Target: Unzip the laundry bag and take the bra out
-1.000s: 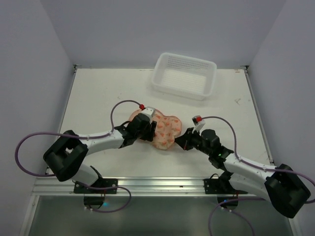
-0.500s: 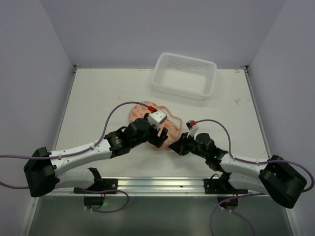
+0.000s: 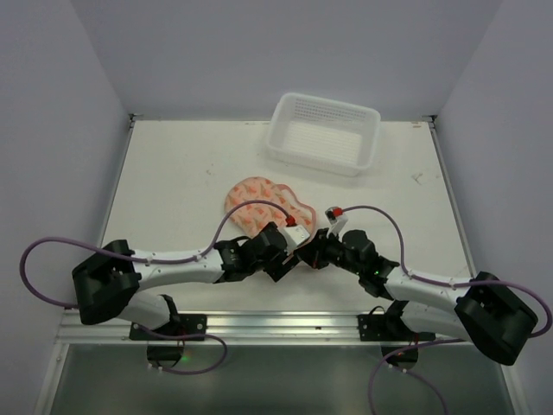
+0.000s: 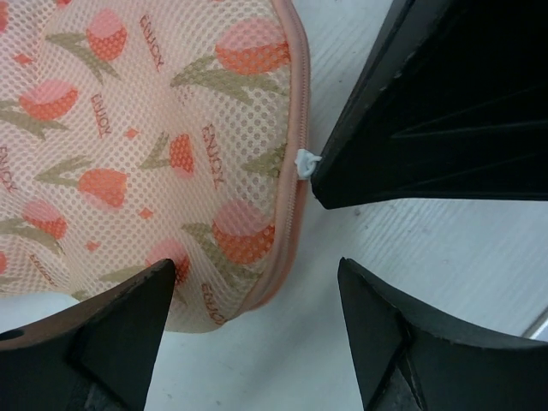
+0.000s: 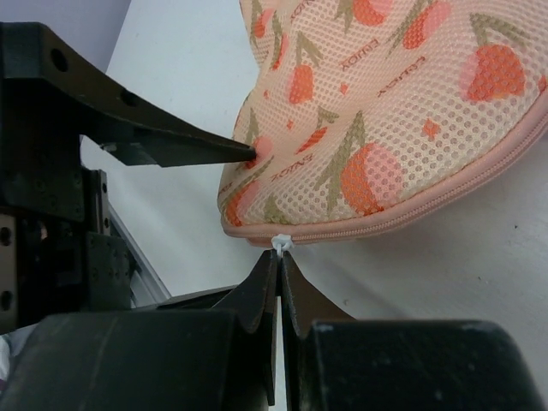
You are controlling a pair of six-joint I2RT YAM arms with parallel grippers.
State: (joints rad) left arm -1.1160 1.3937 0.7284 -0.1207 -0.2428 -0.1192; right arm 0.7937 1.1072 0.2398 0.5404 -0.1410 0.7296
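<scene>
The laundry bag (image 3: pixel 259 197) is a peach mesh pouch with red-orange prints and pink zipper edging, lying flat at mid-table. It fills the upper left of the left wrist view (image 4: pixel 128 128) and the top of the right wrist view (image 5: pixel 385 120). My right gripper (image 5: pixel 280 257) is shut on the small white zipper pull (image 5: pixel 280 245) at the bag's near edge; the pull also shows in the left wrist view (image 4: pixel 304 163). My left gripper (image 4: pixel 255 267) is open, one finger over the bag's edge, one over bare table. The two grippers (image 3: pixel 289 261) (image 3: pixel 306 254) meet closely. The bra is hidden.
A white lattice basket (image 3: pixel 321 134) stands at the back of the white table (image 3: pixel 164 173), right of centre. A metal rail (image 3: pixel 259 322) runs along the near edge. The right gripper's black fingers (image 4: pixel 428 103) sit just right of the left gripper's opening.
My left gripper has come off the bag's left lobe and moved near and right to the bag's near edge. My right gripper has shifted left with the zipper pull.
</scene>
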